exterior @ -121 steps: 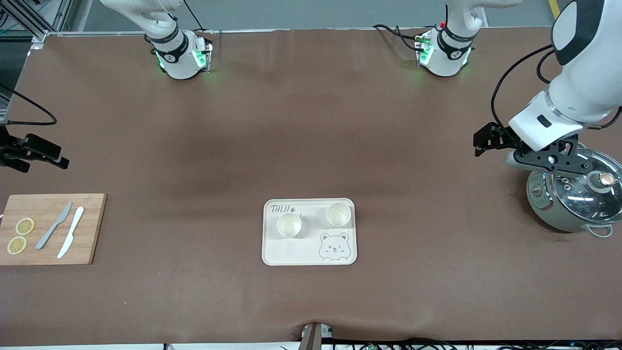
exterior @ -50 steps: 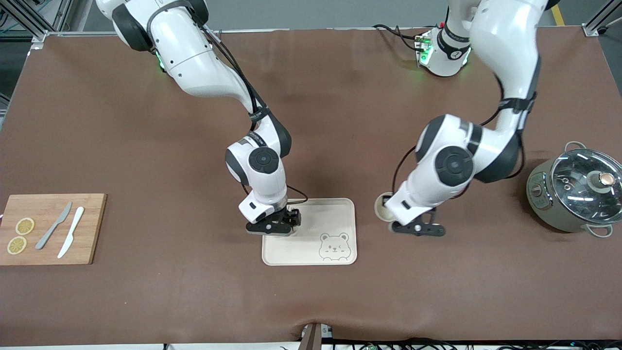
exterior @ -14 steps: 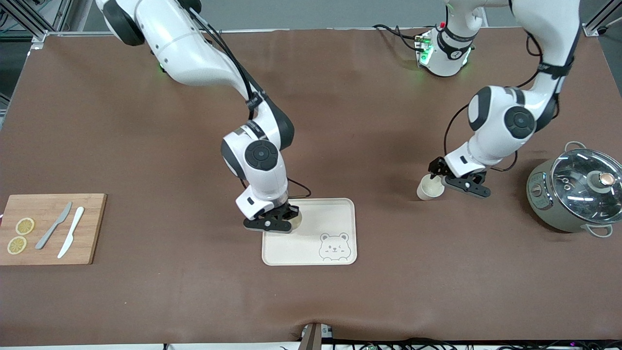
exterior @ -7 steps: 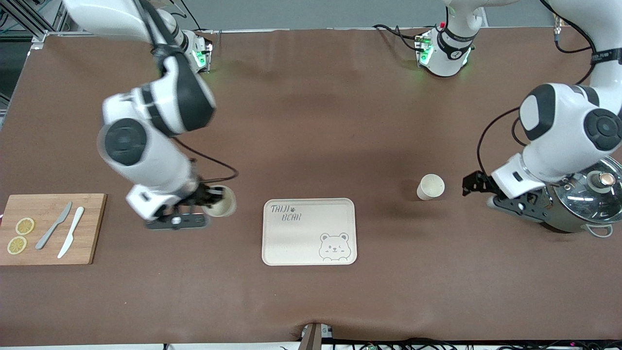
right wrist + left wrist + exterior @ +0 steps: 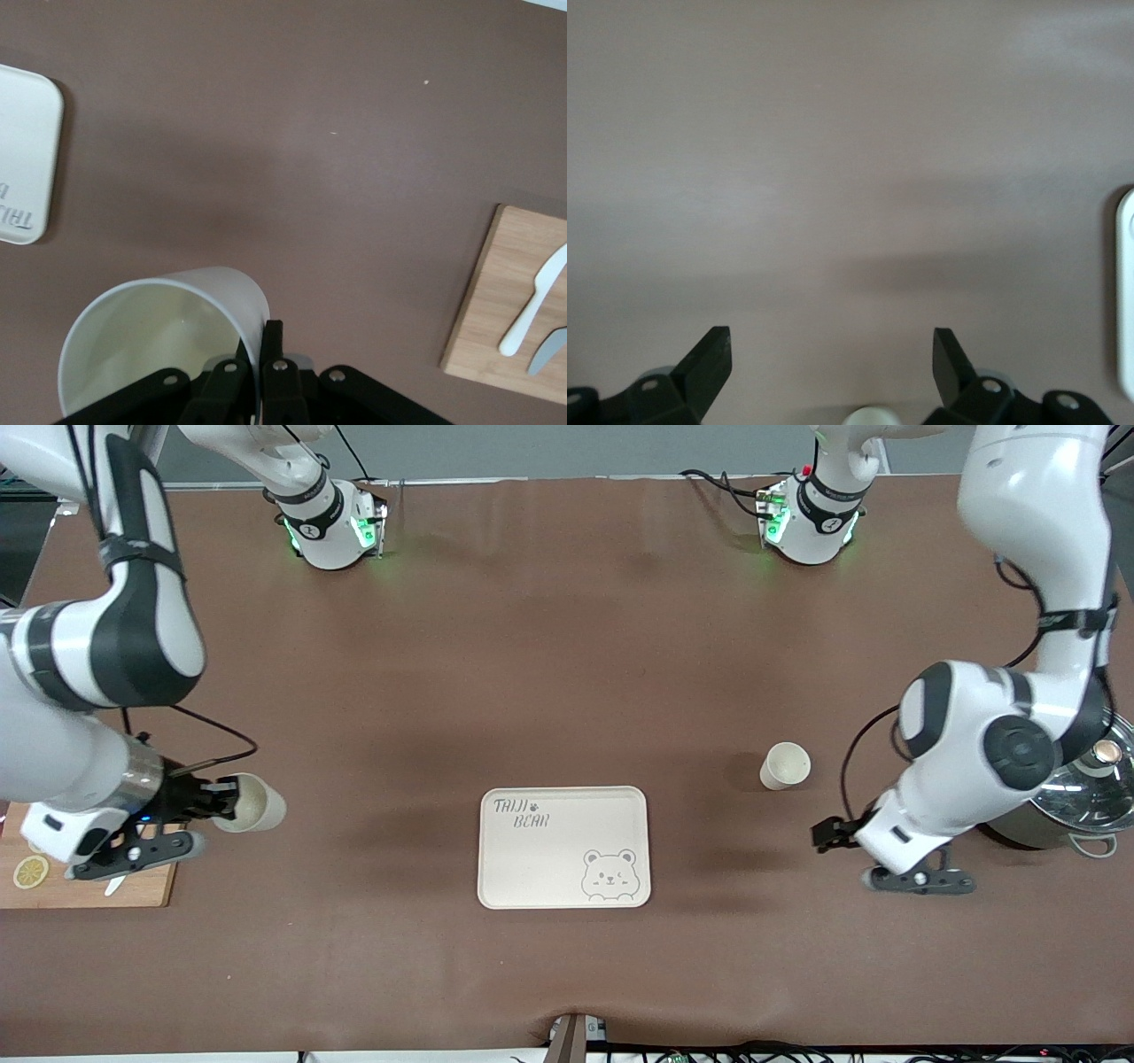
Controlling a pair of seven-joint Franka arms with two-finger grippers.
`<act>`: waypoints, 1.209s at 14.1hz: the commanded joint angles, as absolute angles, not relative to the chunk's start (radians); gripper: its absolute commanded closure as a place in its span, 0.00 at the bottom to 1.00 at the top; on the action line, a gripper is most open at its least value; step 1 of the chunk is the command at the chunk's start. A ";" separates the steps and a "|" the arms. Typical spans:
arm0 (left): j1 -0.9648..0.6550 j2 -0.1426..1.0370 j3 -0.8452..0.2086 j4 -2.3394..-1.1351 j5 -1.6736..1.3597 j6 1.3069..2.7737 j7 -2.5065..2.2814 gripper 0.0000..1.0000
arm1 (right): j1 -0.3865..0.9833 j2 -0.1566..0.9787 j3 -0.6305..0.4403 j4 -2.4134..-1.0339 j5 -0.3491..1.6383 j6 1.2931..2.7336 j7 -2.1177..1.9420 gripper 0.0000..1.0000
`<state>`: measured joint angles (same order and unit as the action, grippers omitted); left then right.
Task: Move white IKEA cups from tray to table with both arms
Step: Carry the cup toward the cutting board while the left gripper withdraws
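One white cup (image 5: 785, 766) stands upright on the brown table, between the bear tray (image 5: 564, 886) and the pot, farther from the front camera than the tray's middle. My left gripper (image 5: 827, 837) is open and empty, in the air over bare table beside that cup; in the left wrist view its fingers (image 5: 709, 361) stand wide apart over bare table. My right gripper (image 5: 215, 801) is shut on the rim of the second white cup (image 5: 254, 804) and holds it tilted over the table beside the cutting board. The right wrist view shows this cup (image 5: 151, 345) pinched in the right gripper (image 5: 260, 354).
A wooden cutting board (image 5: 151, 886) with a lemon slice (image 5: 28, 871) lies at the right arm's end, partly hidden by the right arm; its knives show in the right wrist view (image 5: 530, 312). A grey-green pot with a glass lid (image 5: 1085, 802) stands at the left arm's end.
My right gripper has lifted its cup off the tray and carried it toward the cutting board. My left gripper has let go of its cup on the table and drawn away.
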<state>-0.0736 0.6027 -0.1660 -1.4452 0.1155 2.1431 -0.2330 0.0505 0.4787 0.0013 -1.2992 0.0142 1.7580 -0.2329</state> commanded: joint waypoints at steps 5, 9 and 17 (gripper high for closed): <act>-0.245 0.747 -0.040 -1.255 0.170 2.108 -0.414 0.00 | -0.015 0.503 0.023 -1.515 0.048 2.060 -0.314 1.00; -0.201 0.602 -0.046 -1.247 0.150 1.884 -0.384 0.00 | -0.069 0.601 0.025 -1.519 0.116 2.152 -0.426 1.00; -0.072 0.148 -0.004 -1.319 -0.041 1.462 0.000 0.00 | -0.048 0.667 0.026 -1.607 0.143 2.322 -0.430 1.00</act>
